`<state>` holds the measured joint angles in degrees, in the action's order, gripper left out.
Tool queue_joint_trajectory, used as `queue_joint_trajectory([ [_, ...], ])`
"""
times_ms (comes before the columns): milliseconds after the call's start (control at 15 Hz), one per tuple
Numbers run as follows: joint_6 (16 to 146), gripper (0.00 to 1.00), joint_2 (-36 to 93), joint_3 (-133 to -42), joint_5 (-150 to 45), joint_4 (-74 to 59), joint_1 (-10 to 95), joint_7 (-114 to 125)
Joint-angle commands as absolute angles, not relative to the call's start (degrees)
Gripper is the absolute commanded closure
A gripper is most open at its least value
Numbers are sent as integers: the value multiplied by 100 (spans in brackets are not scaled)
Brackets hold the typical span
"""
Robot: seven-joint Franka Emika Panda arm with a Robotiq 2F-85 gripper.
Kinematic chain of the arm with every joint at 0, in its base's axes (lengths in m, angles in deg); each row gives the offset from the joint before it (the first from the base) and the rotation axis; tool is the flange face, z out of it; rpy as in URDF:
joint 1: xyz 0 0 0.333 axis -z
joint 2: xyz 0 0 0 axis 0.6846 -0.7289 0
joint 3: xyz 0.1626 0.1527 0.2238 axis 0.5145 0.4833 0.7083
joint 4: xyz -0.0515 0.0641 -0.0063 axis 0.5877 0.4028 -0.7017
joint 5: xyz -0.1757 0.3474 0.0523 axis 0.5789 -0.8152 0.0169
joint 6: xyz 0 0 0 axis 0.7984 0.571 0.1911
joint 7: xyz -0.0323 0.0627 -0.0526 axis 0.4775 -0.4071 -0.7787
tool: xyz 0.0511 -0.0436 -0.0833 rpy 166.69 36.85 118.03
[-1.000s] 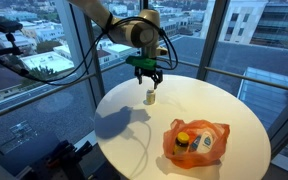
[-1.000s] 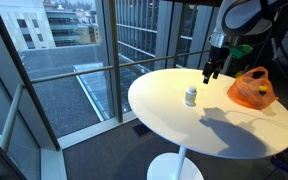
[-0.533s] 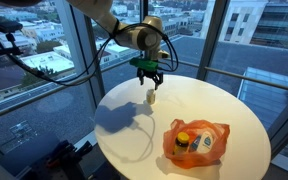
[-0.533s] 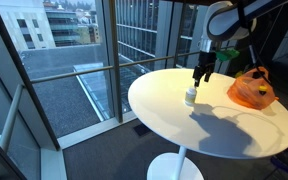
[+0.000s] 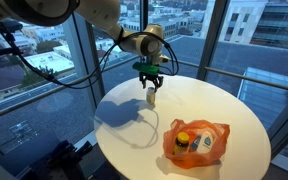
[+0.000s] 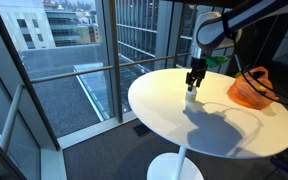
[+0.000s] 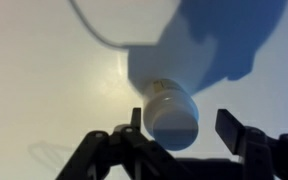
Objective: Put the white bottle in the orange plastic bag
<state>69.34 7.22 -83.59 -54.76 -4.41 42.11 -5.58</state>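
Note:
The small white bottle (image 5: 151, 96) stands upright on the round white table (image 5: 134, 130), also seen in an exterior view (image 6: 191, 96). My gripper (image 5: 150, 82) hangs right above it in both exterior views (image 6: 193, 80). In the wrist view the bottle's cap (image 7: 172, 117) lies between my fingers (image 7: 234, 129), nearer the left one, with a gap on the right. My gripper (image 7: 182, 125) is open around the bottle. The orange plastic bag (image 5: 196, 141) lies on the table toward its other side (image 6: 252, 87), with items inside.
The table stands beside tall glass windows (image 6: 74, 60). Cables (image 5: 44, 70) hang from the arm at the left. The table edge (image 6: 144, 110) is well away from the bottle.
My gripper has moved sideways to above the bottle and come down, so its fingers now straddle the bottle. The bottle and bag have not moved.

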Motion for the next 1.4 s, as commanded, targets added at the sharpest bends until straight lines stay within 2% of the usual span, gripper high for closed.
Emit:
queue_joint_trajectory([
  [0, 6746, 51, 483, -8325, -5443, -11, 4205, -437],
  [267, 6793, 81, 462, -8337, -5427, 62, 4194, -437],
  [667, 6738, 81, 725, -8430, -5435, 89, 4278, -374],
  [1333, 5580, 81, 757, -8716, -5498, 1044, 4750, -161],
])
